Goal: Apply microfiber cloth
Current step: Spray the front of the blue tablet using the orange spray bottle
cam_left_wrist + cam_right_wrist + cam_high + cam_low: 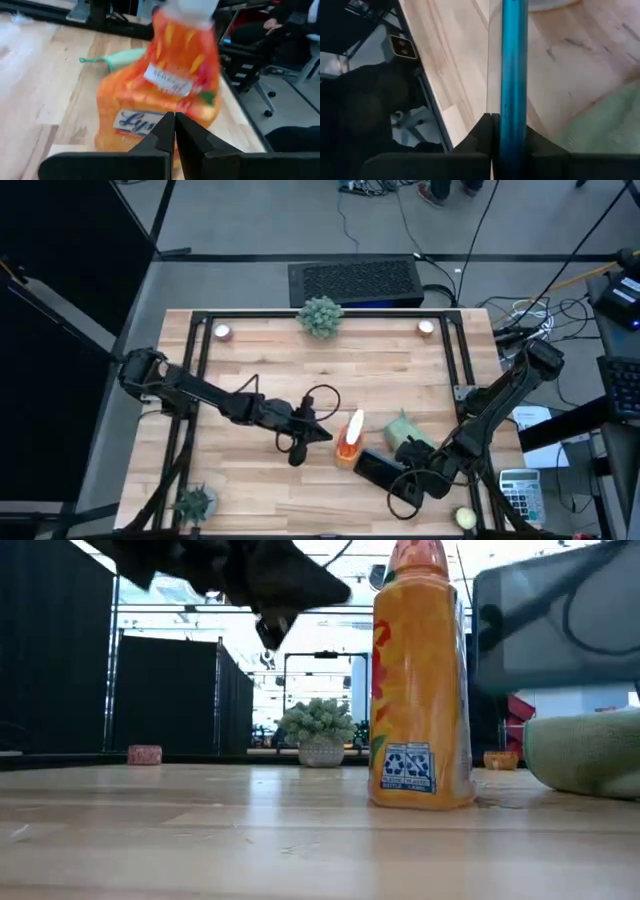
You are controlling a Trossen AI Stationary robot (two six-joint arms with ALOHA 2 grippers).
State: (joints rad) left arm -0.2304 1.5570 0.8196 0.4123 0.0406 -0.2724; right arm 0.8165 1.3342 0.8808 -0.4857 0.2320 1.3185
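Note:
The pale green microfiber cloth (403, 427) lies bunched on the table right of centre; it also shows as the cloth (585, 752) in the low view. A black phone (376, 469) hangs just near of it, with my right gripper (405, 483) shut on it. An orange spray bottle (348, 440) stands upright beside the phone. My left gripper (320, 435) is shut, raised above the table just left of the bottle (420, 680), and holds nothing. My right gripper pinches the phone between its two fingers, one on each flat face, so the phone's blue-lit edge (514, 95) runs out between them. The fingers come from the table's near right side. The phone (550, 630) is lifted clear of the table, above the cloth.
A potted plant (320, 315) stands at the far edge and a smaller one (195, 502) at the near left corner. Two small round candles (222, 331) (426, 328) sit at the far corners. A pale ball (465, 518) lies near the right near corner.

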